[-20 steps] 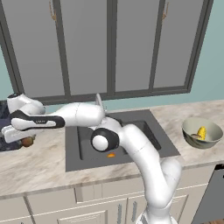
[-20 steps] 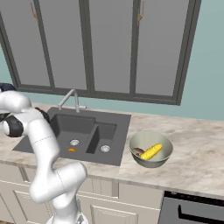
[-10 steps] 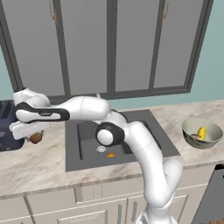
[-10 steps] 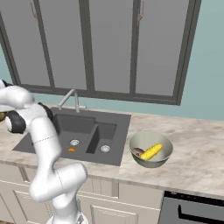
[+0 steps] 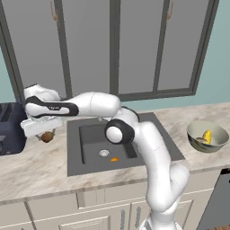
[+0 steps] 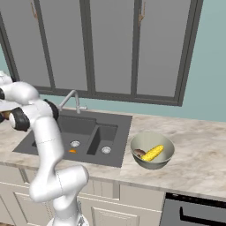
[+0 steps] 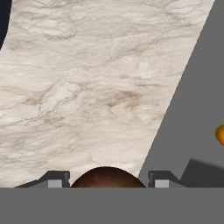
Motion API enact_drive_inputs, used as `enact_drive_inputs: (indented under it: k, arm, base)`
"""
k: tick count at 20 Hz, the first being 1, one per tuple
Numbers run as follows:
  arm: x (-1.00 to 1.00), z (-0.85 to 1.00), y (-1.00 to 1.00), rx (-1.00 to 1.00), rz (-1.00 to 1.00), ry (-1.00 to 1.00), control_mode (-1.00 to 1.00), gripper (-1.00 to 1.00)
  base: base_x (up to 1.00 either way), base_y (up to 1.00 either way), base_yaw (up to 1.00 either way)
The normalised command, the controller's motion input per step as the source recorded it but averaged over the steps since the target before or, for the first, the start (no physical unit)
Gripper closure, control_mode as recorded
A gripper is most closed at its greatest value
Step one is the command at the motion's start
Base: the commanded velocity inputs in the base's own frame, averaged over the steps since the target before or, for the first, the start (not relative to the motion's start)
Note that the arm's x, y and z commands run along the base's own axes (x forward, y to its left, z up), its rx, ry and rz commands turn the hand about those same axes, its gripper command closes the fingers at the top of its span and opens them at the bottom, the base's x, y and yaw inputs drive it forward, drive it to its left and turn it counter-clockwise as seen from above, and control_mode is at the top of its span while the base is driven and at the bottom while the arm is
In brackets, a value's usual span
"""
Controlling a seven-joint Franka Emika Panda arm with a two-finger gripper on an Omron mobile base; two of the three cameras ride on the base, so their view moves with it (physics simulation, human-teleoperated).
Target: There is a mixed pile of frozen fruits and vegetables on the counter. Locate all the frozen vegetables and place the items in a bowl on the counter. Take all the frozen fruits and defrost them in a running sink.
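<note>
gripping the dark brown fruit (image 7: pixel 107 176) between its two finger tips (image 7: pixel 54 179), the gripper (image 5: pixel 45 134) holds it above the counter (image 5: pixel 36 166) just beside the sink (image 5: pixel 90 134); in the hand view the fruit sits at six o'clock with a tip on either side, marbled stone spreads from nine to twelve o'clock, and the grey sink edge runs from one to five o'clock. in the left base view the fruit (image 5: pixel 46 137) hangs under the hand at about nine o'clock, close to the dark toaster (image 5: pixel 10 128). further out, the orange ball (image 5: pixel 114 159) already lies in the large basin near the drain, and the bowl (image 6: pixel 152 150) on the counter at three o'clock holds the corn cob (image 6: pixel 152 153) with the mushroom (image 6: pixel 139 152) beside it. so the vegetables look sorted, and the step in hand seems to be carrying the last fruit to the sink. the next move calls for swinging the hand over the basin, lowering it and letting go beside the orange ball; then the faucet (image 6: pixel 70 99) needs attention, since i can make out no water stream. the fruit's lower half is cut off in the hand view, the orange ball there is clipped at the right edge, and whether the fruit clears the stone is hard to judge.
</note>
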Motion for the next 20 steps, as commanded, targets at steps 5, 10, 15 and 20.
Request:
enact_drive_inputs:
  k: [5, 10, 15, 20]
  arm:
    - [0.0, 0.09, -0.51, 0.0, -0.08, 0.03, -1.0, 1.0]
    - [0.0, 0.11, -0.52, 0.0, -0.08, 0.02, -1.0, 1.0]
    - [0.0, 0.03, -0.52, 0.03, -0.05, 0.0, -1.0, 1.0]
    - [0.0, 0.0, -0.52, 0.05, -0.05, -0.02, -1.0, 1.0]
  base:
    - [0.0, 0.0, 0.0]
    - [0.0, 0.0, 0.0]
    - [0.0, 0.0, 0.0]
    - [0.0, 0.0, 0.0]
